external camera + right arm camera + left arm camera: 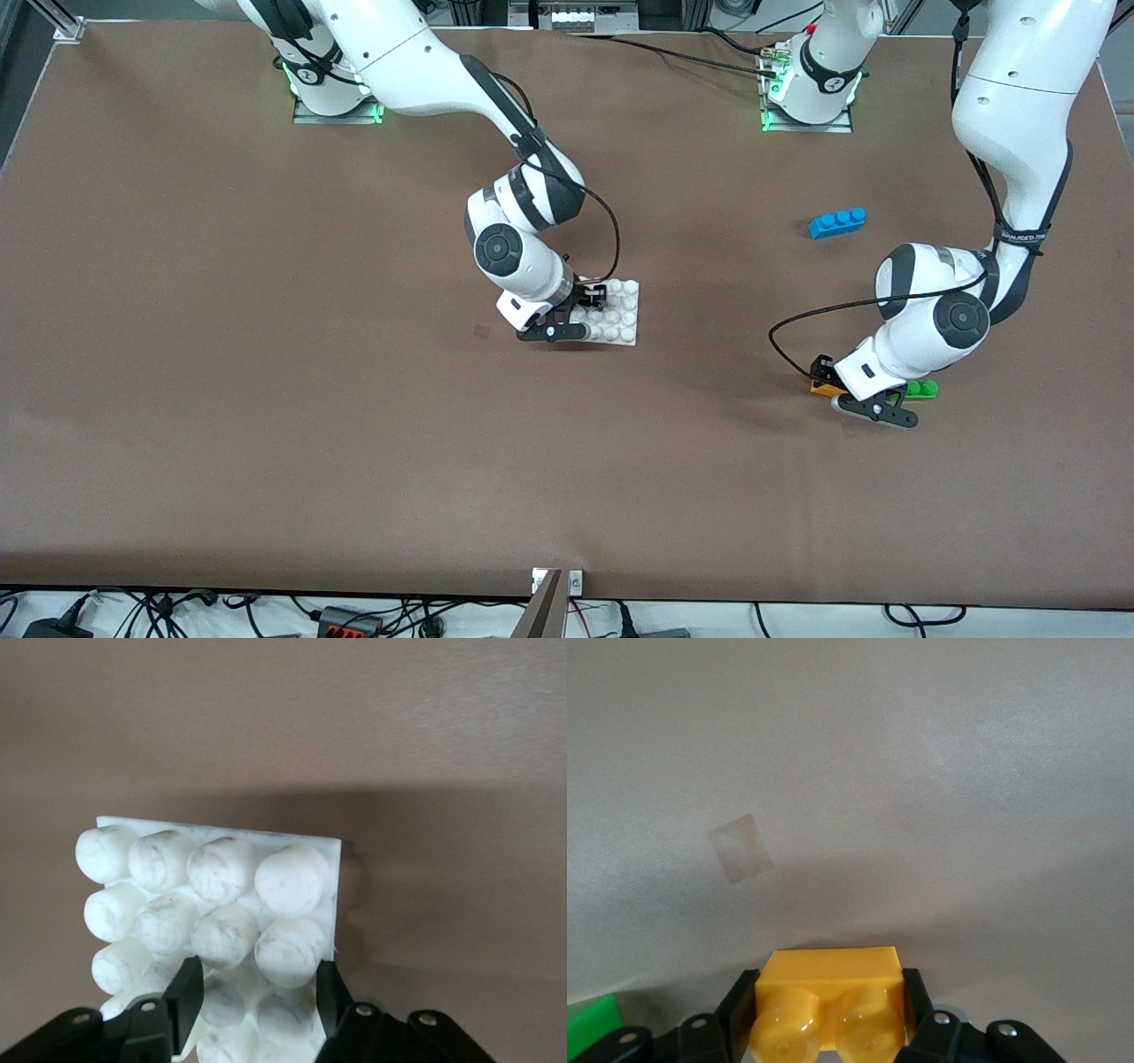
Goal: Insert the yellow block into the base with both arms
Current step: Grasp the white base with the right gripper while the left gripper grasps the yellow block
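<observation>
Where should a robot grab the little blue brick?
Probably by the blue brick's two long flat sides, coming straight down from above. It lies flat, studs up, with open table around it. The studs are round and slippery to pinch; the long sides give flat faces across its narrow width.

A small orange-yellow block [829,983] with two round studs sits on the brown table toward the left arm's end, just beside a green brick. The base [620,315], a flat white square plate with a four-by-four grid of round studs, lies near the table's middle.
</observation>
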Tool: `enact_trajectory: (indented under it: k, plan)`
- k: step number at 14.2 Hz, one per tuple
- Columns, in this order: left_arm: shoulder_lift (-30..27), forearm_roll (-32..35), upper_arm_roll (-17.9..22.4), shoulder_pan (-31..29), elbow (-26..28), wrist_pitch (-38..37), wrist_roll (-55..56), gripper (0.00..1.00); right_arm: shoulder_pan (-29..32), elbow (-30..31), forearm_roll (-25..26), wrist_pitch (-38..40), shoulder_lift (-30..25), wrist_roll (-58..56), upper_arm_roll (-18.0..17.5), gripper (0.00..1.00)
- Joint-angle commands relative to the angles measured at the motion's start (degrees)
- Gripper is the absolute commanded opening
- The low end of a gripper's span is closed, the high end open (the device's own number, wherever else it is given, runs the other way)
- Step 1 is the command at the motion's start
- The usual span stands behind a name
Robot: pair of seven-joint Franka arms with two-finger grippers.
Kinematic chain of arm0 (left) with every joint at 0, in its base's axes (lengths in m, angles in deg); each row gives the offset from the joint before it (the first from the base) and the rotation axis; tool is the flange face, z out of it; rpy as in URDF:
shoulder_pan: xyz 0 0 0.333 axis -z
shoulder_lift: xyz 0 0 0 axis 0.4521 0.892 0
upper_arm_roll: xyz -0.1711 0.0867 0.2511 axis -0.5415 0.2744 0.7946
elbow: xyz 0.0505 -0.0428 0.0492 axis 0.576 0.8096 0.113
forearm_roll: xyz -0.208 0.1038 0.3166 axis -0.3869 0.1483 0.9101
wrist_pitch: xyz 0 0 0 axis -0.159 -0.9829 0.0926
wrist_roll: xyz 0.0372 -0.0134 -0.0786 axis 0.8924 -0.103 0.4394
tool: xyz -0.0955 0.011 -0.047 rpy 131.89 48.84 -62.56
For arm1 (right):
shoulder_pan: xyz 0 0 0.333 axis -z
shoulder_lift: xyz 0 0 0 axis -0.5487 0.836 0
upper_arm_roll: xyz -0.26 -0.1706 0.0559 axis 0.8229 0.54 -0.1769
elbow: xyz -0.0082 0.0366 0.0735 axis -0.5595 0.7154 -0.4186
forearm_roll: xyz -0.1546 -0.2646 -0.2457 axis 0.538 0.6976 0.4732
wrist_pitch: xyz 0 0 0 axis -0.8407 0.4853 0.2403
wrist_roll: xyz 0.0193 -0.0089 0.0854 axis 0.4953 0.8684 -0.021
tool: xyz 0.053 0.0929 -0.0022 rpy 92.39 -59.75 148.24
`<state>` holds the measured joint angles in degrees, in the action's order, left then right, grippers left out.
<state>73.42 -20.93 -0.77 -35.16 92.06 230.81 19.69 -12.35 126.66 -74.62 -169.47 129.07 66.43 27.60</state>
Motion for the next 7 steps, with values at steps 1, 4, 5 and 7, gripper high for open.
enact_trajectory:
  k: [1,4,5,7]
  plan:
    - [-1.7,0.8,0.0,0.0,0.9,-0.2,-1.0,0.63,-1.0,-2.7,-0.1,-0.5,2.9,-1.3,0.6,0.64]
    - [-1.7,0.7,-0.3,0.0,0.9,-0.6,-1.0,0.63,-1.0,-3.1,1.5,-0.4,0.3,-1.2,2.3,1.0]
    - [-1.8,0.7,-0.4,0.0,0.9,-0.6,-0.9,0.63,-1.2,-2.6,2.6,0.4,-1.6,-1.1,3.2,1.0]
    - [-2.1,0.8,-0.5,0.1,0.8,-1.2,-0.9,0.63,-1.4,-2.4,3.1,8.7,-5.9,-1.3,7.3,1.0]
